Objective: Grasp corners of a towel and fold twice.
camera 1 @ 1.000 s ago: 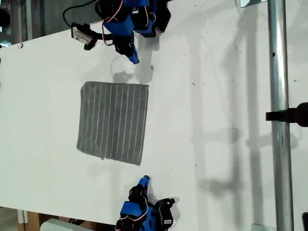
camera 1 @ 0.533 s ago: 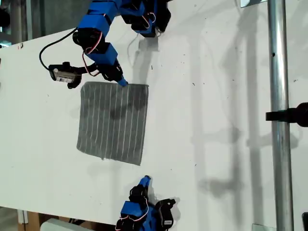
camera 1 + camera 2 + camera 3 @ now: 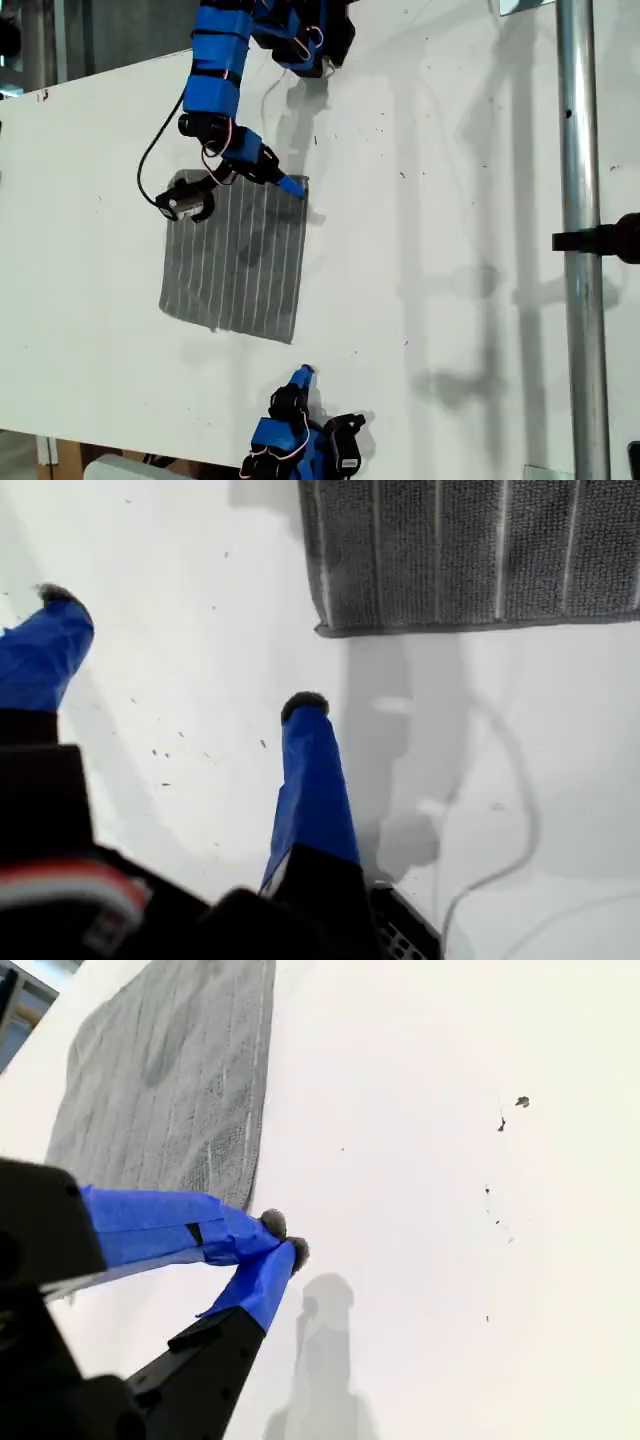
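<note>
1. Exterior view's left half is showing the towel lying flat and unfolded on the white bench, its pale stripes running away from the near edge.
2. My first claw is reaching down from the top of the exterior view and is hanging over the towel's upper corner on that view's right side.
3. In the first wrist view, this claw is standing wide open with nothing between its blue jaws. The nearer jaw tip is sitting just short of the towel's corner, with bare bench showing between them.
4. My second claw is resting low in the exterior view, just below the towel's lower corner and apart from it.
5. In the second wrist view its jaws are pressing together on nothing, beside the towel's edge.
6. At the exterior view's right, a metal pole is crossing from top to bottom.
</note>
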Robot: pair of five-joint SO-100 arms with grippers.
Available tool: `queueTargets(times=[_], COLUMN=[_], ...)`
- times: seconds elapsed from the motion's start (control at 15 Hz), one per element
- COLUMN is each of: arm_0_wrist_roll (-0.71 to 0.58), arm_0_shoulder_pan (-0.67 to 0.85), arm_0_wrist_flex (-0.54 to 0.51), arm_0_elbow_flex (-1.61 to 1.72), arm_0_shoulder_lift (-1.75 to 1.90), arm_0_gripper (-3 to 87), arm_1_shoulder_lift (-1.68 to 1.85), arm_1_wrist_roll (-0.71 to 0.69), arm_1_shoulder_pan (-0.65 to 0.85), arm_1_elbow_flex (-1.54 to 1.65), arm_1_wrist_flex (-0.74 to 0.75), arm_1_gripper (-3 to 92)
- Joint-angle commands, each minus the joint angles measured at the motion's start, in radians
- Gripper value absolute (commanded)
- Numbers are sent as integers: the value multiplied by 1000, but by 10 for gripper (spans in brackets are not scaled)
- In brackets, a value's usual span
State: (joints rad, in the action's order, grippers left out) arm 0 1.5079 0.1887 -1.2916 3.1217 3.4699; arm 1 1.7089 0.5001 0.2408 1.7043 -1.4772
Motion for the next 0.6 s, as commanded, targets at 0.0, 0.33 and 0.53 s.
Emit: queueTargets(times=[0.0,0.33,0.53], arm_0_wrist_roll=[-5,-3,-6], arm_0_shoulder_pan=[-9,-14,-9], arm_0_wrist_flex=[-5,-5,-5], arm_0_elbow_flex=[-2,-2,-2], arm_0_shoulder_lift=[5,5,5], arm_0_gripper=[-29,-29,-29], arm_1_shoulder_lift=[-118,-324,-396], arm_1_wrist_roll=[-49,-75,-94], arm_1_shoulder_pan=[35,91,130], arm_1_elbow_flex=[25,-2,-5], arm_1_wrist_flex=[121,270,325], arm_1_gripper=[380,353,322])
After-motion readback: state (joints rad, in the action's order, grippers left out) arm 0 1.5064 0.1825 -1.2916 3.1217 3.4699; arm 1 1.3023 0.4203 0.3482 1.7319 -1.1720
